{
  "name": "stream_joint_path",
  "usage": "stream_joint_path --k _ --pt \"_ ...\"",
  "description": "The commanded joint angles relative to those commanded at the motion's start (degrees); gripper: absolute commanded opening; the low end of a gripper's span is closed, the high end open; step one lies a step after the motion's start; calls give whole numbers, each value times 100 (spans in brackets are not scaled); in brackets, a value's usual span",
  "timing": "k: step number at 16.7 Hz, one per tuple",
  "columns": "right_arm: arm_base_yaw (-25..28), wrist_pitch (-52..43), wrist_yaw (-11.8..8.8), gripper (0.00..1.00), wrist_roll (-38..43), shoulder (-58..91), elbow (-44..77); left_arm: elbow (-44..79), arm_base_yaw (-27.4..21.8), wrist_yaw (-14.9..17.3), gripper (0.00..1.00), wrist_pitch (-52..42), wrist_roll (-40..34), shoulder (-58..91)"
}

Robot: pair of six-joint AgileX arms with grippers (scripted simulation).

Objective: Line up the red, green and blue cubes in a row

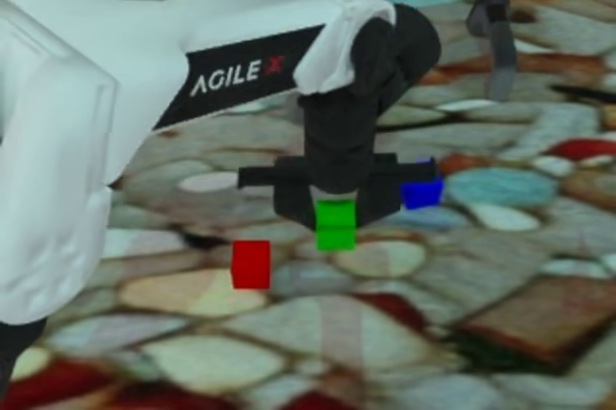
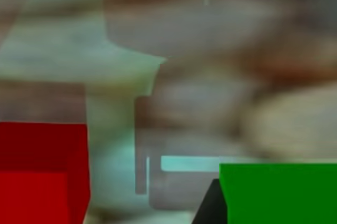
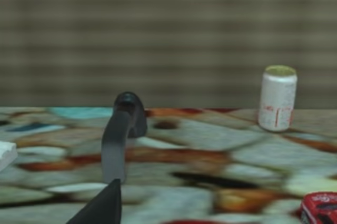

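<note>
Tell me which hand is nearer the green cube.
Left. The left hand sits directly over the green cube, between the red cube and blue cube. The right hand appears only at the bottom of its own wrist view, so it lies well away from the cube.

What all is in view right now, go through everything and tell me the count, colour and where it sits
red cube: one, bright red, on the table, nearest the left of the three
green cube: one, bright green, middle, under the left gripper
blue cube: one, deep blue, right of the green one, partly hidden by the gripper
dark curved tool: one, grey-black, far right of the table
can: one, white with red marks, at the table's far edge in the right wrist view
table: one, multicoloured stone pattern
left gripper: one, black, over the green cube
right gripper: one, black, at the bottom of the right wrist view
</note>
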Motion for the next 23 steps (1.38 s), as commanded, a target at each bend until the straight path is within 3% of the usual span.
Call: stream_joint_path --k 7,20,23 --pt "0 0 0 100 0 0 0 -478 -25 4 0 561 -8 99" --pt "0 0 0 100 0 0 0 -478 -25 4 98 561 -8 99" --pt "0 0 0 100 0 0 0 -478 -25 4 100 561 -8 99"
